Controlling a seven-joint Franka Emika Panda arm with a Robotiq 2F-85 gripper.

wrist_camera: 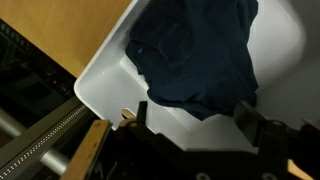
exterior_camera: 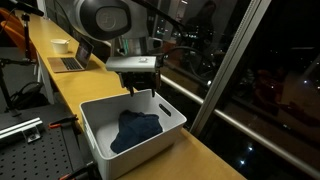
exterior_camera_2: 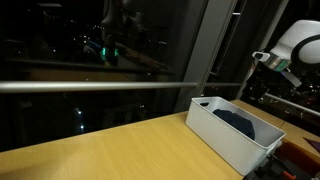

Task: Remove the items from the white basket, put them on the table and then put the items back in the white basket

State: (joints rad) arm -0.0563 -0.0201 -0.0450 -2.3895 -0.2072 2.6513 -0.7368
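A white basket (exterior_camera: 100, 145) sits on the wooden table in both exterior views (exterior_camera_2: 225, 142). A dark blue cloth (exterior_camera: 135, 130) lies crumpled inside it; it also shows in the wrist view (wrist_camera: 195, 50) and in an exterior view (exterior_camera_2: 238, 121). My gripper (exterior_camera: 140, 90) hangs just above the basket's far rim, open and empty. In the wrist view its two dark fingers (wrist_camera: 195, 118) are spread apart over the basket's white floor (wrist_camera: 110, 85), beside the cloth's edge and not touching it.
A laptop (exterior_camera: 70, 63) and a white cup (exterior_camera: 60, 45) stand further along the table. A perforated metal board (exterior_camera: 30, 150) lies beside the table. A dark window (exterior_camera_2: 100, 60) runs along the table's far side.
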